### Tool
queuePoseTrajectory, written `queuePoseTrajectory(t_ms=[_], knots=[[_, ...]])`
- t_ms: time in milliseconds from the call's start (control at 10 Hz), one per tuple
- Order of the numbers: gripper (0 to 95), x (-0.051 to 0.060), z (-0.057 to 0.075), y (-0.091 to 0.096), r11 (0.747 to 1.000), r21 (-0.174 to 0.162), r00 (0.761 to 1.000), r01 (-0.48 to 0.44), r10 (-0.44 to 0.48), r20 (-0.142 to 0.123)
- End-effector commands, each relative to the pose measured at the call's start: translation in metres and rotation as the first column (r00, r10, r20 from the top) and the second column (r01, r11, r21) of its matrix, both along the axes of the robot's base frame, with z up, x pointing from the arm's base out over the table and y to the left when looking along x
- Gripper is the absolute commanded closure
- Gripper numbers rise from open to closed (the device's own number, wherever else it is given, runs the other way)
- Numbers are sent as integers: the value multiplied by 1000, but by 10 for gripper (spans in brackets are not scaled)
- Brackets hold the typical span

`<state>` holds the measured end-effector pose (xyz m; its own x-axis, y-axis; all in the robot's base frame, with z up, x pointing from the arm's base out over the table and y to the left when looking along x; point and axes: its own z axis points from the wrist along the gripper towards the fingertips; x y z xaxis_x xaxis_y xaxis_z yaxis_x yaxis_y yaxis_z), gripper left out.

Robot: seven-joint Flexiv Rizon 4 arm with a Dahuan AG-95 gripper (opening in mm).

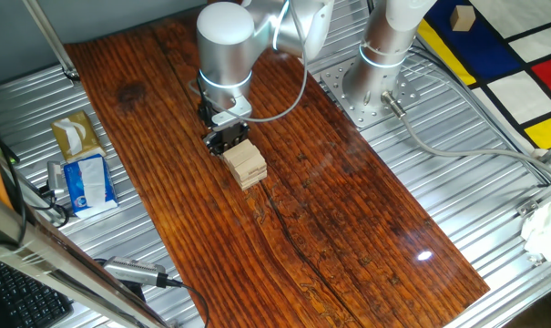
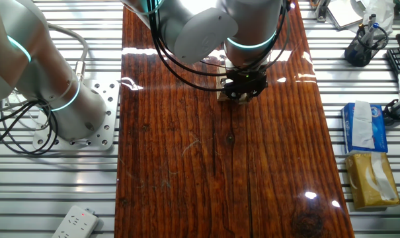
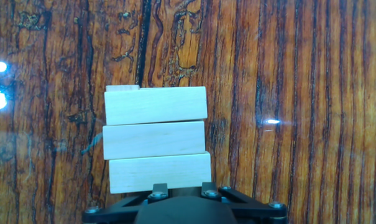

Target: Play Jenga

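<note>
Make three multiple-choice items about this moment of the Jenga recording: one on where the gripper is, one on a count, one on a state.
1. Where is the gripper?
A. directly at the Jenga tower
B. over the tissue packet
C. at the far end of the wooden board

2. How many blocks lie side by side in the tower's top layer in the hand view?
A. one
B. three
C. five

3. What is the state of the tower?
A. fallen flat
B. standing stacked
C. lifted in the air

Key: 1 A, the fixed views show the gripper right at the tower; 2 B, three pale blocks show from above; 3 B, the layers stand on the board.
</note>
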<state>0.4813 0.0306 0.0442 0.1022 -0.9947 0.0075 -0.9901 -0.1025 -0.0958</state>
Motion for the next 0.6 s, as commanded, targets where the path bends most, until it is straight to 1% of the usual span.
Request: queuePoseTrajectory(t_ms=[100, 600], knots=[[950, 0, 0, 0, 1000, -2, 1000, -2, 2, 1], [950, 0, 0, 0, 1000, 1, 1000, 4, -4, 1]])
